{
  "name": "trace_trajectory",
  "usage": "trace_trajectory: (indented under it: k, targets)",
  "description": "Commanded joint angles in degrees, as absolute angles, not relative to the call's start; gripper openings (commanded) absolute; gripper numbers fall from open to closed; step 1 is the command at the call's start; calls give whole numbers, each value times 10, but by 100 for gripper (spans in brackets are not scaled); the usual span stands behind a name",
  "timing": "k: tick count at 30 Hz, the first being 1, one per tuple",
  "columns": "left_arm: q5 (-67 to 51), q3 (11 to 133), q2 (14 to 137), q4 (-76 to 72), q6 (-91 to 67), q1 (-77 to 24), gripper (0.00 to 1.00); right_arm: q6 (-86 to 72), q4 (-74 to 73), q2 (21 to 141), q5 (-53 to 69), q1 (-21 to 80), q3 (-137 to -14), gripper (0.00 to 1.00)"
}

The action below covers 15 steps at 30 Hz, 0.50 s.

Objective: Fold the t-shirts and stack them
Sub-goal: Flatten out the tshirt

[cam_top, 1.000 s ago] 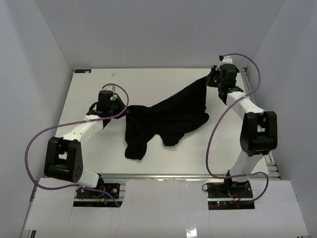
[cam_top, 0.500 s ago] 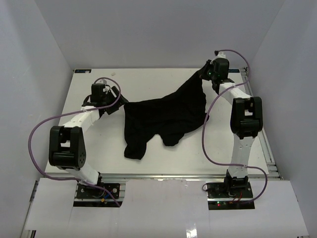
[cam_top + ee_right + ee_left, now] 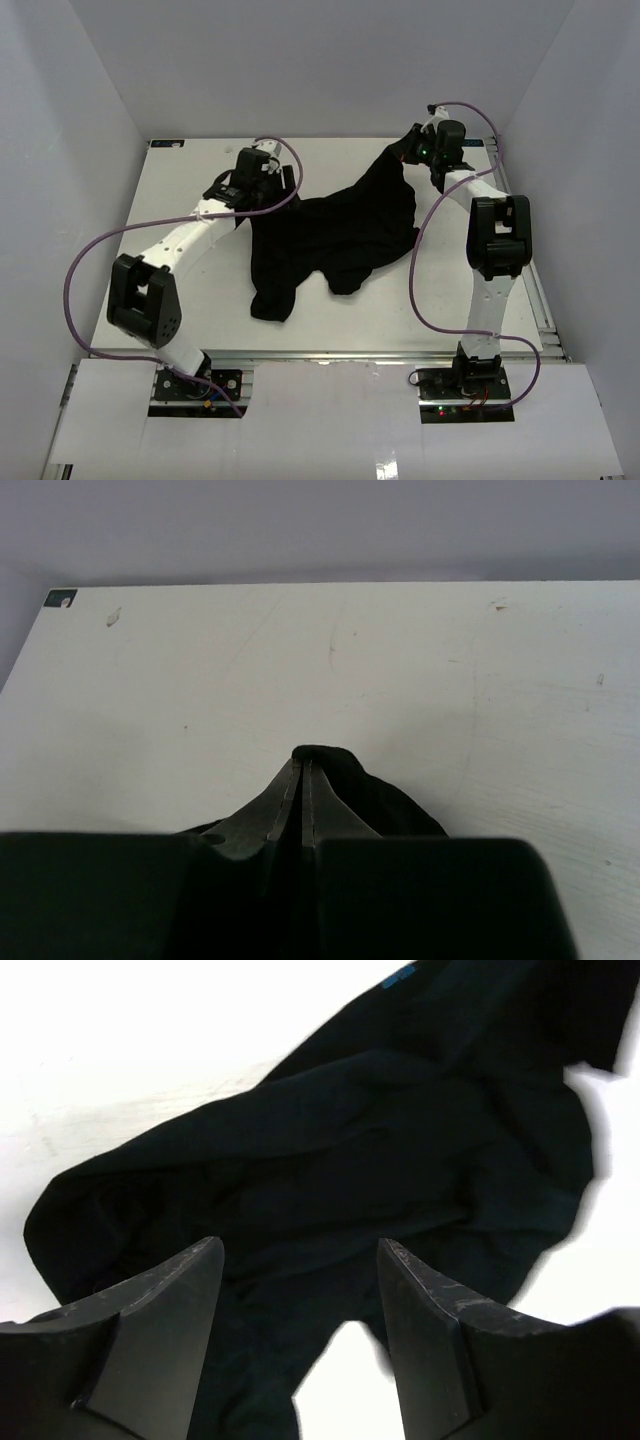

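A black t-shirt (image 3: 335, 235) lies crumpled across the middle of the white table (image 3: 190, 290), one corner pulled up toward the back right. My right gripper (image 3: 408, 150) is shut on that raised corner; the right wrist view shows its closed fingers (image 3: 303, 770) pinching a fold of the t-shirt (image 3: 390, 800). My left gripper (image 3: 262, 190) hangs open over the shirt's left edge. In the left wrist view its two fingers (image 3: 190, 1290) stand wide apart above the black t-shirt (image 3: 350, 1160), nothing between them. A small blue logo (image 3: 398, 974) shows at the top.
Grey walls close the table in on three sides. Purple cables loop off both arms. A small dark marker (image 3: 165, 143) sits at the back left corner of the table. Bare white table surface lies left and front of the shirt.
My left gripper has opened, letting go of the shirt's left edge, and swung right toward the back middle. The right gripper moved slightly left and back, still holding its corner.
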State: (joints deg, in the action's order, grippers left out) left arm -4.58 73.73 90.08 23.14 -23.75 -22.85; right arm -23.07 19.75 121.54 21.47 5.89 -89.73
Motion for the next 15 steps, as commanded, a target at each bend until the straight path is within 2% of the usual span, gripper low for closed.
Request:
trace_trajectory:
  k: [1, 6, 15]
  targets:
    - [75, 782, 958, 309, -181, -256, 74, -220, 236, 1191, 255, 53, -892, 6]
    - [162, 817, 1013, 328, -144, -264, 72, -221, 235, 1185, 263, 49, -885, 6]
    - [199, 855, 1080, 345, -87, -272, 70, -219, 227, 1179, 266, 46, -882, 6]
